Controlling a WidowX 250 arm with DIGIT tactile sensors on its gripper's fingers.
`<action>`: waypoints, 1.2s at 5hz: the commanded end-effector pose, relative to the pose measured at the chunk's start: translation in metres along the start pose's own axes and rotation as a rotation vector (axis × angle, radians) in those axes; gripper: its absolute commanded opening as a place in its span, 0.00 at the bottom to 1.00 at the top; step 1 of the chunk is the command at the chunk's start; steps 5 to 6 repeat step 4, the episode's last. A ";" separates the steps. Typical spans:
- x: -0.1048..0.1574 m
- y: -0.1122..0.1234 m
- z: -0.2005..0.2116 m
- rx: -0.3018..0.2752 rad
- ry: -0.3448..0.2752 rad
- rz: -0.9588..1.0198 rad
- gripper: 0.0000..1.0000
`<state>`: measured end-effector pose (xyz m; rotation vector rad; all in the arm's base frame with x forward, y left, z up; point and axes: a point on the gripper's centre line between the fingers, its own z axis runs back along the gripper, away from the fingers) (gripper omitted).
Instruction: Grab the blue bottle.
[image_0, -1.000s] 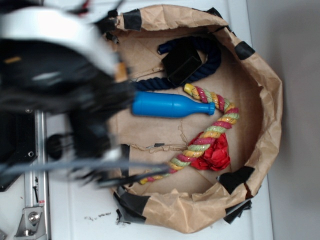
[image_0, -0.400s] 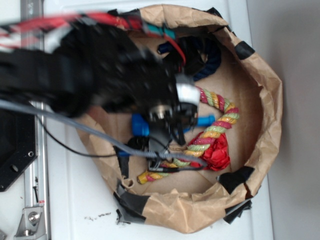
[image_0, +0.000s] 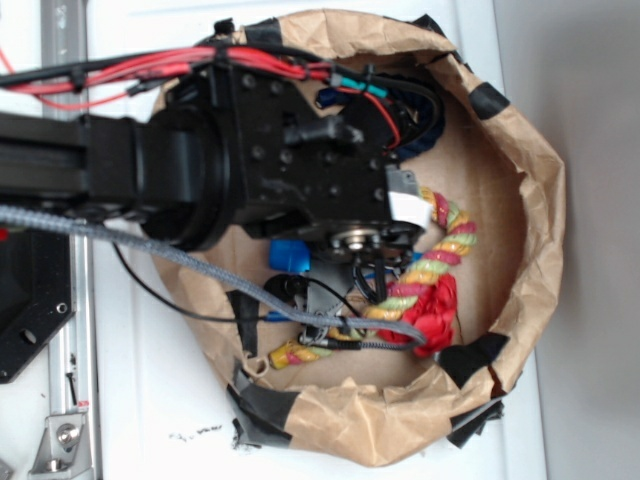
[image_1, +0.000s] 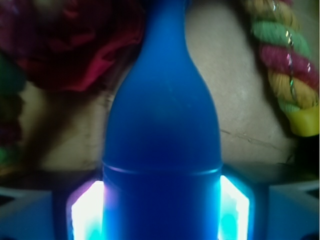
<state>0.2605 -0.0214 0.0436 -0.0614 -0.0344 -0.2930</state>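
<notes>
The blue bottle (image_1: 162, 125) lies on brown paper with its narrow neck pointing away from the wrist camera. My gripper (image_1: 161, 210) has its body between the jaws. Both lit pads (image_1: 87, 210) lie flush against the bottle's sides with no gap showing. In the exterior view the black arm covers most of the bottle; only its blue base end (image_0: 290, 255) shows below the wrist. The gripper (image_0: 365, 265) is low inside the paper basin, with its fingers mostly hidden under the arm.
A brown paper basin (image_0: 520, 150) with black tape patches surrounds everything. A multicoloured rope (image_0: 445, 255) and a red cloth (image_0: 435, 310) lie right of the bottle. A dark navy rope (image_0: 425, 120) lies at the back. Cables hang below the arm.
The arm has swung from the left edge over the basin and come down onto the bottle. The bottle's base has shifted toward the front of the basin.
</notes>
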 end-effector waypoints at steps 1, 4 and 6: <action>0.004 0.006 0.121 0.014 -0.167 0.094 0.00; -0.013 0.016 0.189 -0.009 0.030 0.498 0.00; -0.013 0.016 0.189 -0.009 0.030 0.498 0.00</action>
